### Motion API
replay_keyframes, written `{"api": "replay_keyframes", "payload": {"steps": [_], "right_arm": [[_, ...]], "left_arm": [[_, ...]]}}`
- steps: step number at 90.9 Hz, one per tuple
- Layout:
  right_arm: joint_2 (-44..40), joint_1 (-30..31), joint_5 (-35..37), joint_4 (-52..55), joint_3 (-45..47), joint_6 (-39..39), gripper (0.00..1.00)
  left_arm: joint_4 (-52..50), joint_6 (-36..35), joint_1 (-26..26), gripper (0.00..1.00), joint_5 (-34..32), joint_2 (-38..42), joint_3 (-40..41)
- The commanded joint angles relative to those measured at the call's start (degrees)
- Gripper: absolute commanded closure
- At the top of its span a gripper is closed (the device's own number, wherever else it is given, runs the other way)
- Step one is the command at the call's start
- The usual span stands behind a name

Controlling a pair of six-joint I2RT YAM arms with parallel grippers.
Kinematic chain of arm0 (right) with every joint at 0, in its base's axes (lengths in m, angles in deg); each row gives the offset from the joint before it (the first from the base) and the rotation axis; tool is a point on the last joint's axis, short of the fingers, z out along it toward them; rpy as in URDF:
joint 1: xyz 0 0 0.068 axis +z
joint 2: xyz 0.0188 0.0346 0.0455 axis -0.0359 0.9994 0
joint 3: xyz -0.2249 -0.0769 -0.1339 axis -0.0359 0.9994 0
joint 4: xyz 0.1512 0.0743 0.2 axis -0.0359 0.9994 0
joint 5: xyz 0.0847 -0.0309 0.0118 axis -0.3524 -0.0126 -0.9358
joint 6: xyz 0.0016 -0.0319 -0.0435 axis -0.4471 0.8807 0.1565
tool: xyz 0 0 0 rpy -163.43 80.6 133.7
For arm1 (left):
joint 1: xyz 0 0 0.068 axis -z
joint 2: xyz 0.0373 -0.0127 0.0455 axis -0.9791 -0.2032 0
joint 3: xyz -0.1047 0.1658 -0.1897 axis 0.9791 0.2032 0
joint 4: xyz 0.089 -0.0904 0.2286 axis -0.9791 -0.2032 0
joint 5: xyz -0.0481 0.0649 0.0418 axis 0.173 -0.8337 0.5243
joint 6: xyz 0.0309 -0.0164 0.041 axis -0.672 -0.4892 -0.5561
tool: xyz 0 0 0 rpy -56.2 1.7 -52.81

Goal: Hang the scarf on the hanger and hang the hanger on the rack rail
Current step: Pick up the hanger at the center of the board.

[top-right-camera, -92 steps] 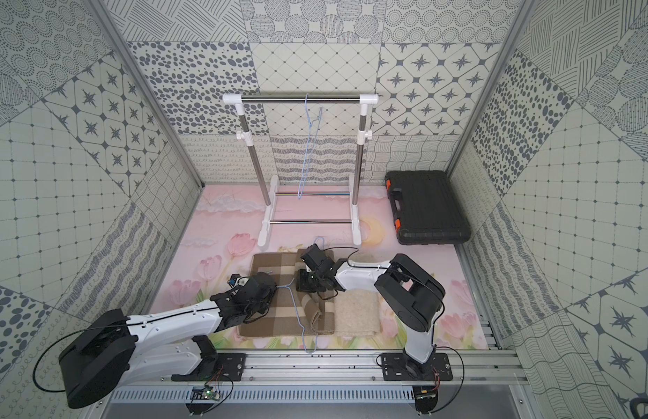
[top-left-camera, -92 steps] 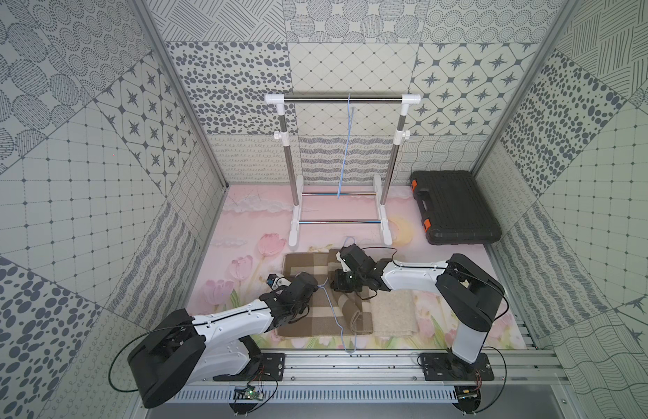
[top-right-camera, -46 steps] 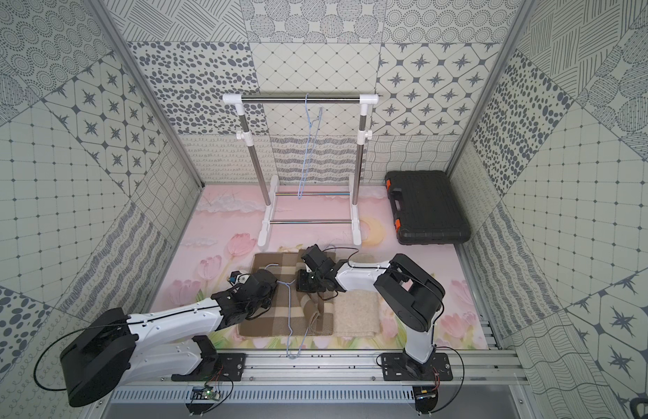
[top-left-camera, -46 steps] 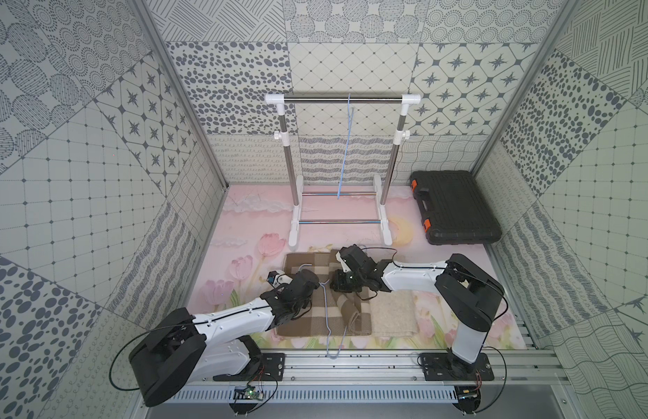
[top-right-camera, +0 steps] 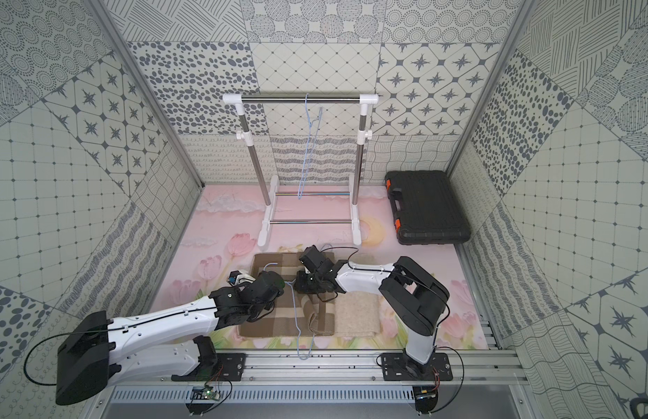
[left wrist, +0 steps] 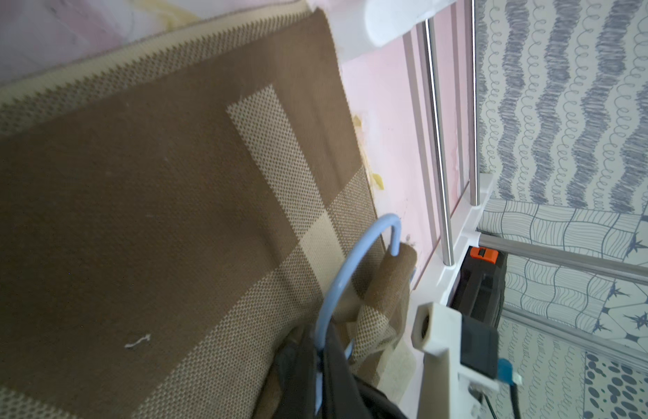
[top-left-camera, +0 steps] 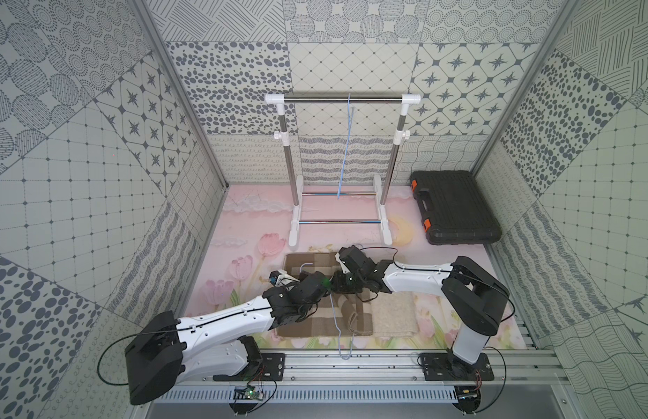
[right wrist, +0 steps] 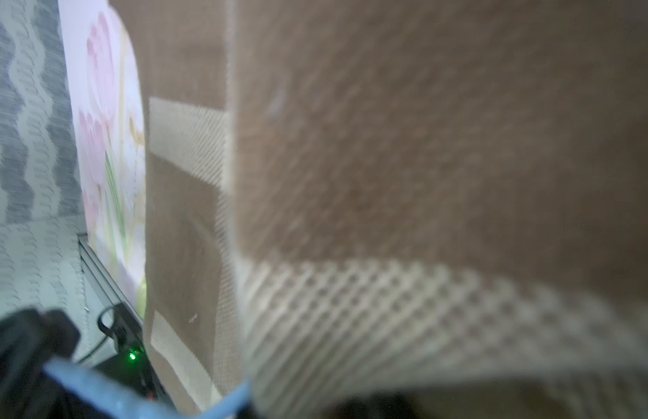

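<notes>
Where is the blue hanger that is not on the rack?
In both top views the hanger lies across the brown scarf by the front rail, its neck in the left gripper.

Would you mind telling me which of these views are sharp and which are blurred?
Both top views are sharp and evenly lit, with a glint on the steel bar. The left wrist view is crisp on the scarf weave. The right wrist view is soft throughout, the blue hanger smeared.
</notes>
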Motion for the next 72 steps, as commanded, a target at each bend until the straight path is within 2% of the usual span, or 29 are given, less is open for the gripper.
{"api": "replay_keyframes", "payload": {"steps": [1, 8, 22, 24, 29, 32, 38, 42, 61, 72], "right_arm": [[-4.4, 0.5, 2.5, 10.6, 0.7, 1.8, 0.42], [-8.2, 0.4, 3.4, 12.8, 0.2, 2.1, 0.33], [-13.2, 0.1, 4.1, 17.9, -0.9, 2.2, 0.34], [-14.4, 0.1, 4.2, 18.3, -0.7, 2.2, 0.37], [-15.8, 0.4, 4.2, 18.8, 0.2, 2.1, 0.53], [-15.9, 0.7, 4.0, 19.0, 1.3, 1.9, 0.69], [-14.1, 1.4, 2.9, 18.7, 2.7, 2.2, 0.90], [-12.1, 2.4, 3.1, 17.9, 2.9, 3.0, 1.00], [1.4, 5.0, 1.1, 9.7, -0.9, 3.0, 1.00], [-0.9, 5.5, 3.0, 9.5, -0.4, 1.6, 1.00]], "left_arm": [[-11.6, 5.3, 1.2, 1.00, -2.5, -1.2, -2.7], [-11.7, 5.3, 1.4, 1.00, -2.5, -1.1, -2.6], [-12.0, 4.5, 1.4, 1.00, -2.9, -1.0, -2.7], [-12.0, 4.4, 1.5, 1.00, -2.9, -0.9, -2.7], [-12.1, 4.4, 1.5, 1.00, -3.0, -0.6, -2.8], [-12.1, 4.2, 1.6, 1.00, -3.0, -0.4, -2.9], [-12.2, 3.7, 1.7, 1.00, -3.3, 0.1, -3.3], [-12.2, 3.4, 1.7, 1.00, -3.6, 0.2, -3.6], [-10.6, 2.4, 2.3, 1.00, -3.7, -1.5, -5.4], [-8.9, 1.4, 2.6, 1.00, -3.6, -3.0, -6.2]]}}
